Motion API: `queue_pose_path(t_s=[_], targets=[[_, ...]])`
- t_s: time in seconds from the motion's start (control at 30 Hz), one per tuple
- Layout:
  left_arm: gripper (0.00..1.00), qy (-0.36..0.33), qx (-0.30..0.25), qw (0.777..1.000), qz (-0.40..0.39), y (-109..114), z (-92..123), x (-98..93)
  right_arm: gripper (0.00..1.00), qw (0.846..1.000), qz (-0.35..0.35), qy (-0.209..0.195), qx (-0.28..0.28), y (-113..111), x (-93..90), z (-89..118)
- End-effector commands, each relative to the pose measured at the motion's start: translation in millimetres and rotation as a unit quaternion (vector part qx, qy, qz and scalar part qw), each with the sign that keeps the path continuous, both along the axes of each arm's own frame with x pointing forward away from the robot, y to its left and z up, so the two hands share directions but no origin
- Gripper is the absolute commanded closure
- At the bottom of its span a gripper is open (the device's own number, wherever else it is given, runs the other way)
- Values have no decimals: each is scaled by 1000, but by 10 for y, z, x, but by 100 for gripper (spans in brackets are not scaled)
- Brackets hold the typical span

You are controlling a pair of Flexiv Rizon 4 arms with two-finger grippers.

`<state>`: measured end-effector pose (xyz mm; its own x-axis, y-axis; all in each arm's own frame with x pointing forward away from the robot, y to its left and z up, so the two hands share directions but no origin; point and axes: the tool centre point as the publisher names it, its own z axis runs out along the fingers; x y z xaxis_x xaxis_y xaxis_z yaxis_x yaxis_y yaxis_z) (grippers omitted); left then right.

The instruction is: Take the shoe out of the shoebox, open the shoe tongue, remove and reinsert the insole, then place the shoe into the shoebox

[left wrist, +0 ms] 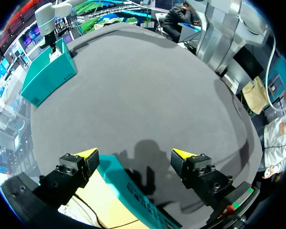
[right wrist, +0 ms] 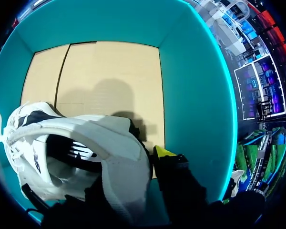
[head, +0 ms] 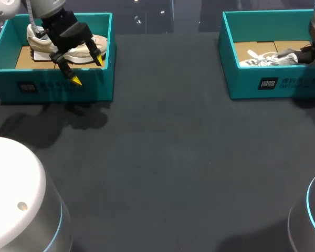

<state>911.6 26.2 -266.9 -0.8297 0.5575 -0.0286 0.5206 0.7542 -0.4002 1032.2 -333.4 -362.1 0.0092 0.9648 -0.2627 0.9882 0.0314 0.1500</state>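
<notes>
**Head view.** A dark grey cloth-covered table (head: 168,157) carries two open teal cardboard boxes with tan cardboard floors. The left teal shoebox (head: 52,86) stands at 10 o'clock on the table. The right teal shoebox (head: 275,84) stands at 2 o'clock, well apart from it.

A cream low-top sneaker with a white sole (head: 86,50) rests upright on its sole in the left teal shoebox, toe toward 3 o'clock. The left gripper (head: 87,70) hangs over the front wall of this box, at 6 o'clock of the sneaker. Its two yellow-tipped fingers are spread wide and hold nothing.

A white-and-grey sneaker with loose white laces (head: 268,58) lies in the right teal shoebox, near the front wall. The right gripper (head: 306,54) comes in from 3 o'clock and sits inside the box at the heel end of this sneaker.

**Left wrist view.** The teal front wall runs under the gap between the spread fingers. The tan floor and a strip of the cream sneaker lie beneath the gripper, with bare table ahead of it.

**Right wrist view.** The heel collar of the white-and-grey sneaker lies close against the right gripper and covers part of it. Whether the gripper grips the shoe cannot be told. The shoe's mouth gapes, showing a dark lining, and the tan floor and teal walls of the box surround it.
</notes>
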Motion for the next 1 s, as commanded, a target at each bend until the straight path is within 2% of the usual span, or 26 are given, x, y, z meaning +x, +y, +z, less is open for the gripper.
queue_pose_path(t_s=[0.03,0.27,0.57,0.6,0.63,0.67,0.73,0.77,0.83,1.0], targets=[[0,-1,1,1000,0,4,3,-9,67,1000,0,-1,1,1,11,-10],[0,-1,1,1000,0,4,3,-9,56,1000,0,-2,0,5,15,43],[0,-1,1,1000,0,4,3,-9,50,1000,0,-6,3,35,15,147],[0,-1,1,1000,0,4,3,-9,45,1000,0,-6,3,39,16,163],[0,-1,1,1000,0,4,3,-9,34,1000,0,-6,4,42,15,176],[0,-1,1,1000,0,4,3,-9,16,1000,0,-6,4,47,13,207],[0,-1,1,1000,0,4,3,-9,9,1000,-1,-6,6,59,4,269],[0,-1,1,1000,0,4,3,-9,9,1000,-1,-6,6,62,2,283],[0,-1,1,1000,0,4,3,-9,0,1000,-1,-5,11,88,-19,416],[0,-1,1,1000,0,4,3,-9,0,1000,1,-1,21,151,-63,689]])
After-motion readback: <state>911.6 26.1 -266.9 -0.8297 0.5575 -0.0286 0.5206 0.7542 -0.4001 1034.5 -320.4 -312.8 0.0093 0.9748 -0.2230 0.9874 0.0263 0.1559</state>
